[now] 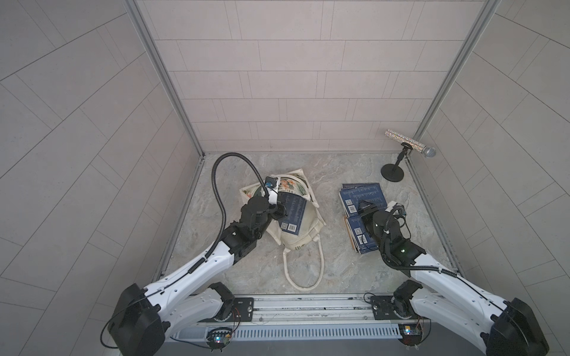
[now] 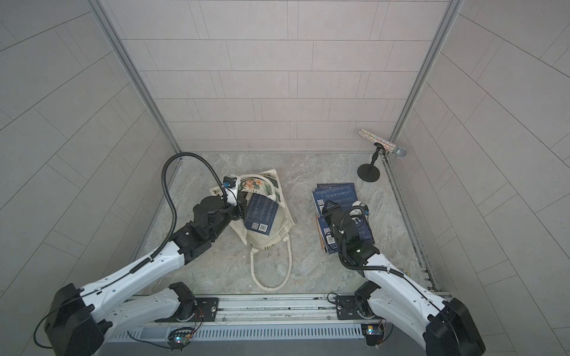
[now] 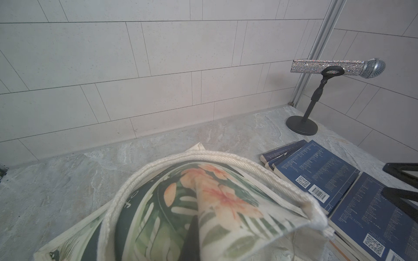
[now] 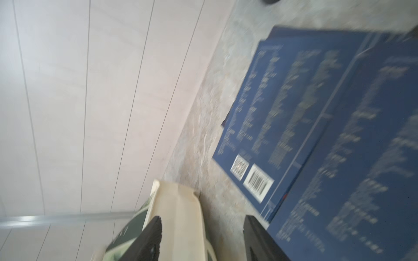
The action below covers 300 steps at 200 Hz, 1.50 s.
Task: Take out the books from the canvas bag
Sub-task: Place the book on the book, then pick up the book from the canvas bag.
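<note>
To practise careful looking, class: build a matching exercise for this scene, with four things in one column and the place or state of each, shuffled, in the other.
Column one:
1. microphone
2. canvas bag
3. book pile
4. right gripper

Column two:
A. open, holding nothing
B. on the table, beside the bag
C. on a stand in the far right corner
D. its floral flap partly covers a navy book

Pairs: 1-C, 2-D, 3-B, 4-A.
</note>
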Available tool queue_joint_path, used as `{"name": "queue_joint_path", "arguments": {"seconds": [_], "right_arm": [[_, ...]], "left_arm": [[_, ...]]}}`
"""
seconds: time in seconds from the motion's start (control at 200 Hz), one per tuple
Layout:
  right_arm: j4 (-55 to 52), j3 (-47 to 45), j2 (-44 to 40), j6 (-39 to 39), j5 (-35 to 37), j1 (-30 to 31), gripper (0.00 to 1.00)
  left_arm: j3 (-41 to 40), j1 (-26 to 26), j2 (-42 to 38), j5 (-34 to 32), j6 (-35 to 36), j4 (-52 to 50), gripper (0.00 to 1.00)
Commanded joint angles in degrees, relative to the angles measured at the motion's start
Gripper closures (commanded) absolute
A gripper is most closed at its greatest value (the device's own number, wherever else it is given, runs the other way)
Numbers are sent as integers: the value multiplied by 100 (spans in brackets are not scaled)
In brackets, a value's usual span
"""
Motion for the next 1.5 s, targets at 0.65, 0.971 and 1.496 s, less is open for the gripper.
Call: {"name": "queue_joint_path", "arguments": {"seconds": [0.65, 0.971, 1.496], "right_arm": [[789, 1339, 2531, -2937, 1100, 3989, 37], [788, 1612, 3415, -2952, 1078, 3779, 37], [1025, 1552, 4330, -1761, 442, 3077, 37]], "left_arm": [[74, 21, -301, 214, -40, 544, 100], [-33, 15, -476, 294, -45, 732, 100], [-252, 15, -695, 566, -48, 1166, 100]]}}
